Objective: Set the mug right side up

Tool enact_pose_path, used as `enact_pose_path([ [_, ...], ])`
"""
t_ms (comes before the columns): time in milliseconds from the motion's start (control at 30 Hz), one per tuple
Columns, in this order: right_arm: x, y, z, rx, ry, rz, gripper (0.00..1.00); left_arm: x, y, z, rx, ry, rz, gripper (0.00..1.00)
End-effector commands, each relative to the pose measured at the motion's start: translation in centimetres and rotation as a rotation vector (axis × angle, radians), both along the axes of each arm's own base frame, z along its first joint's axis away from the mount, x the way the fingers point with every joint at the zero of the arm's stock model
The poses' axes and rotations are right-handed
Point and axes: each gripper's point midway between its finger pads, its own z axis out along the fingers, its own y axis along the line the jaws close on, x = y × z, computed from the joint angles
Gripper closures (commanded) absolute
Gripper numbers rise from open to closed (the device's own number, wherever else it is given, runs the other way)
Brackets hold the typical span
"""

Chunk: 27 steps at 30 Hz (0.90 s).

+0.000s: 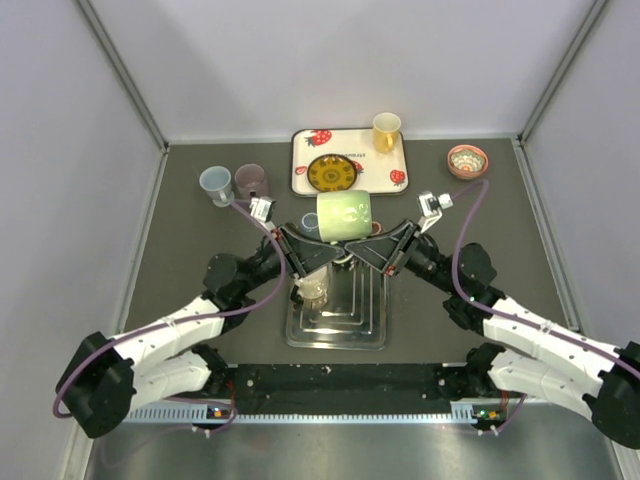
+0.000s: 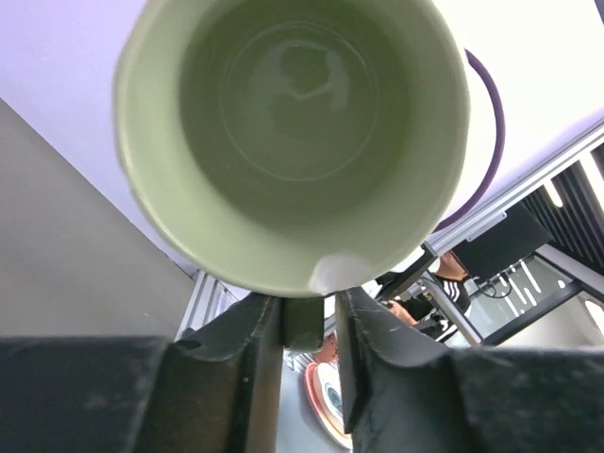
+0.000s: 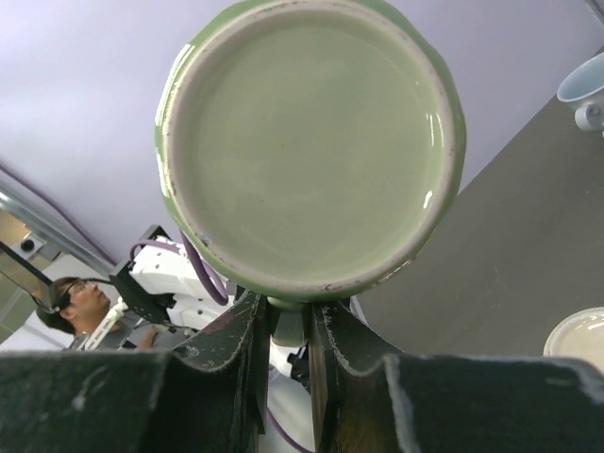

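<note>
The green mug (image 1: 343, 215) is up in the air, folks, lying on its side above the middle of the bench (image 1: 190, 250), between the two arms! From overhead you only get its flank. The left wrist camera looks straight into its open mouth (image 2: 293, 132), and the right wrist camera gets the flat, pale underside (image 3: 311, 151). The mouth faces the left arm, the bottom faces the right. The right claw (image 3: 290, 321) is pinching the mug's handle (image 3: 288, 328), a finger tight on either side. The left claw (image 2: 309, 321) straddles the same handle from the mouth end, but there's a sliver of gap at one finger, so I can't tell if it truly grips. Only the top view gives the head count: one mug aloft; two cups side by side at far left, one pale blue (image 1: 215, 183), one mauve (image 1: 250, 179); one strawberry tray (image 1: 303, 148) at the back carrying one yellow plate (image 1: 332, 173) and one yellow cup (image 1: 386, 130); one small bowl (image 1: 467, 160) at far right; one steel rack (image 1: 345, 325) below the mug. The right wrist also catches that blue cup at its upper edge, and both wrist views show a person beyond the bench.
</note>
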Motion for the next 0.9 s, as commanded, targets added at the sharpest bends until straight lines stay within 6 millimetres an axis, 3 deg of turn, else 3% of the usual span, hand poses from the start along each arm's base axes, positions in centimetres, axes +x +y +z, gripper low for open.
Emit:
enact_pose_path([
  [0, -0.5, 0.0, -0.8, -0.045, -0.037, 0.014, 1.00, -1.3, 1.1, 6.4, -0.162, -0.163, 0.007, 0.76],
  [33, -0.5, 0.1, -1.0, -0.052, -0.039, 0.013, 1.00, -1.4, 1.0, 6.5, -0.163, -0.161, 0.002, 0.85],
  [167, -0.5, 0.2, -1.5, -0.089, -0.048, 0.010, 1.00, -1.2, 0.6, 6.5, -0.162, -0.157, -0.009, 1.00],
  [233, -0.4, 0.4, -2.6, -0.154, -0.051, -0.001, 1.00, -1.1, 0.4, 6.7, -0.162, -0.150, -0.013, 1.00],
  [267, -0.5, 0.4, -2.2, -0.163, -0.064, -0.012, 1.00, -1.1, 0.3, 6.6, -0.152, -0.151, -0.011, 1.00],
  [300, -0.3, 0.4, -3.6, -0.232, -0.057, -0.025, 1.00, -0.4, -0.3, 5.8, -0.100, -0.112, -0.003, 1.00],
  [367, 0.3, 0.1, -3.6, -0.275, -0.053, -0.070, 1.00, 0.3, -0.7, 4.8, -0.002, -0.126, 0.053, 1.00],
  [400, 0.4, -0.1, -4.8, -0.329, -0.023, -0.080, 1.00, 0.6, -0.8, 4.9, 0.035, -0.139, 0.078, 1.00],
  [433, 0.6, -0.3, -5.0, -0.349, -0.030, -0.095, 1.00, 1.4, -1.2, 2.8, 0.127, -0.090, 0.108, 1.00],
  [567, 0.6, -0.8, -4.7, -0.370, -0.034, -0.110, 0.84, 2.3, -0.5, 1.1, 0.263, -0.152, 0.212, 1.00],
  [867, 0.7, -0.8, -4.3, -0.383, -0.033, -0.110, 0.74, 2.7, 0.6, -1.1, 0.366, -0.170, 0.294, 1.00],
])
